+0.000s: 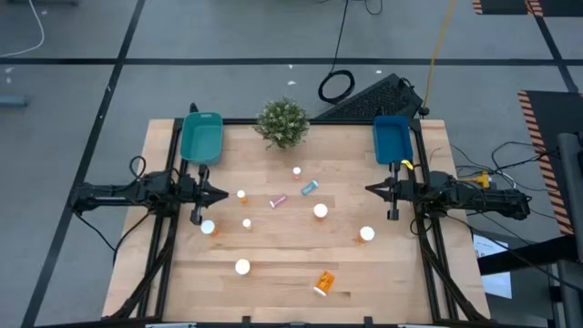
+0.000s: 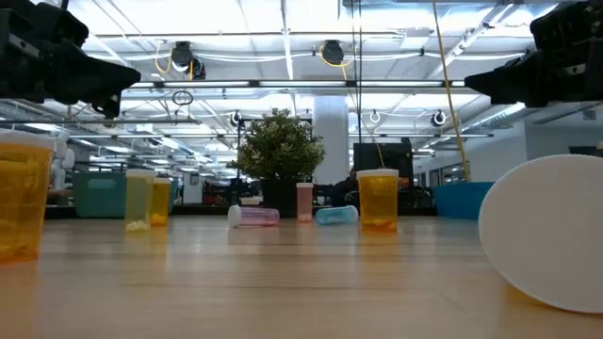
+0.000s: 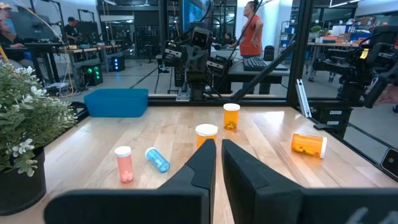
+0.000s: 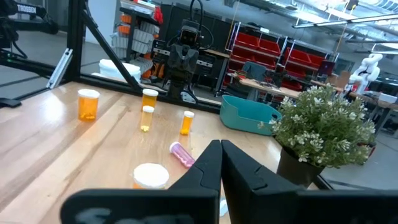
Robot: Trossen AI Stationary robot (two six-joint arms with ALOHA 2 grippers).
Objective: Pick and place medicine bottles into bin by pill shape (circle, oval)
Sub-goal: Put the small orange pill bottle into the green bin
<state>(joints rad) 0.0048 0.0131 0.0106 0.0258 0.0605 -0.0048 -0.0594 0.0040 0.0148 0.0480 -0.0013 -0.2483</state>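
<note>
Seen from above, the left claw (image 1: pixel 221 193) hovers at the left edge of the bench (image 1: pixel 273 273) and the right claw (image 1: pixel 370 189) at the right edge, both clenched with fingers nearly touching and grasping nothing. The medicine bottles (image 1: pixel 320 211) lie scattered across the middle of the frame between them — upright white caps in a loose spread, a light blue bottle (image 1: pixel 310 189) and a pinkish bottle (image 1: pixel 278 201) lying on their sides near the centre, and an orange bottle (image 1: pixel 323 282) tipped over toward the lower middle. A teal bin (image 1: pixel 201 138) sits at the upper left of the bench, a darker blue bin (image 1: pixel 393 139) at the upper right — no bottles show in either. A potted plant (image 1: pixel 282 121) stands between them at the top centre.
</note>
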